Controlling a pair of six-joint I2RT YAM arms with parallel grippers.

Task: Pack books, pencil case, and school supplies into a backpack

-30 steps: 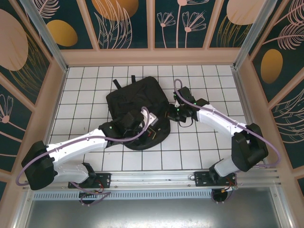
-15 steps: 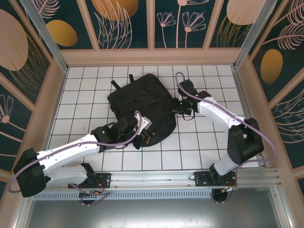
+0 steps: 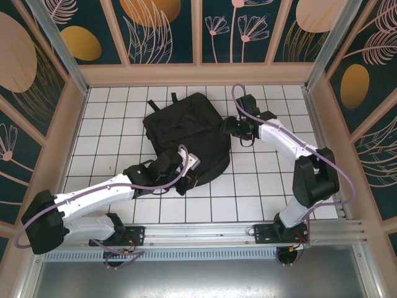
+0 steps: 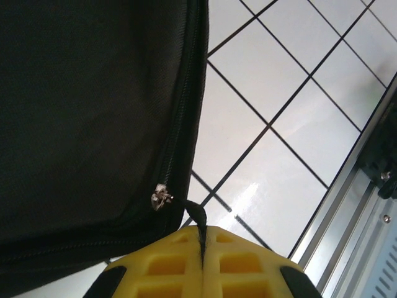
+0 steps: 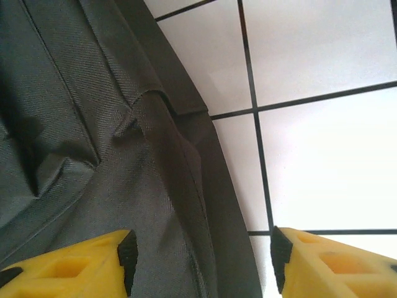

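We see the large black fabric backpack [image 3: 189, 133] lying mid white tiled counter [image 3: 260, 180]. Our left fingers [image 4: 167, 264] pinch its black zip pull [image 4: 197, 215] at 6 o'clock. Our right fingers [image 5: 74, 261] gape wide at its 3 o'clock edge.

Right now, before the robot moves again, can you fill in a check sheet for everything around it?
Surface: white tiled table with dark grid lines, bare where it shows.
Job's things: black backpack lies flat mid-table, with its zip along the near edge.
Clutter: nothing seen.
Grippers: left end effector is shut on the black zip pull. The right end effector is open, with the backpack's far-right edge between its fingers.
Cables: a purple cable loops over the right arm, and another purple cable loops at the left wrist. Both are off the table.
Surroundings: wood-framed walls have dark flower panels, and a metal rail carries the arm bases.
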